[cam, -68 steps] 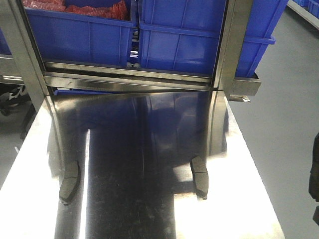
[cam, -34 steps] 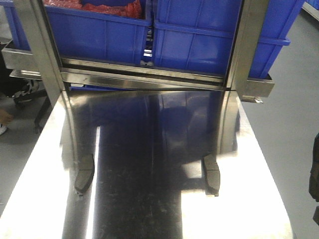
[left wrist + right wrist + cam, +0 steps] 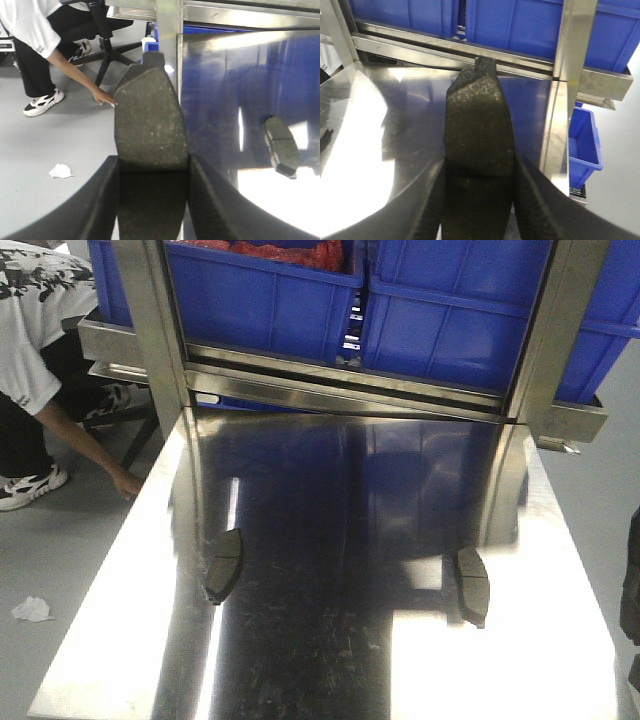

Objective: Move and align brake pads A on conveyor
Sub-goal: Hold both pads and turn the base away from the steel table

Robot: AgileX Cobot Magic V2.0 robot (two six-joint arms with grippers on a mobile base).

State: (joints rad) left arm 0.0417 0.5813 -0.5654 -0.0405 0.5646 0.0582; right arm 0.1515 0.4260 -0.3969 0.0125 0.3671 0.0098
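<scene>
**Front view.** A shiny steel tabletop (image 3: 330,660) runs away from the camera toward a steel rack (image 3: 340,390) that carries blue bins (image 3: 450,330). Two brake pads lie on the tabletop, well apart, each with its long side pointing toward the rack. The left loose pad (image 3: 222,565) is near the left edge and the right loose pad (image 3: 473,585) is toward the right. A person in a white shirt (image 3: 30,330) leans down from a chair to the left, with one hand (image 3: 127,483) near the tabletop's edge. A crumpled paper (image 3: 32,609) lies on the floor. No gripper shows in this view.

**Left wrist view.** The left gripper (image 3: 152,165) has its black fingers (image 3: 100,205) clamped on the sides of the left held pad (image 3: 150,120). The pad's grainy face is turned to the camera, and it is held over the tabletop's left edge. The left loose pad (image 3: 281,152) lies to the right on the steel. The person, a chair base (image 3: 107,45) and the crumpled paper are on the left.

**Right wrist view.** The right gripper (image 3: 480,170) has its fingers (image 3: 535,200) closed on the right held pad (image 3: 477,115). The pad is held above the tabletop and points at the rack rail. A rack post (image 3: 570,60) stands to the right, with a small blue bin (image 3: 585,145) below and beyond it.
</scene>
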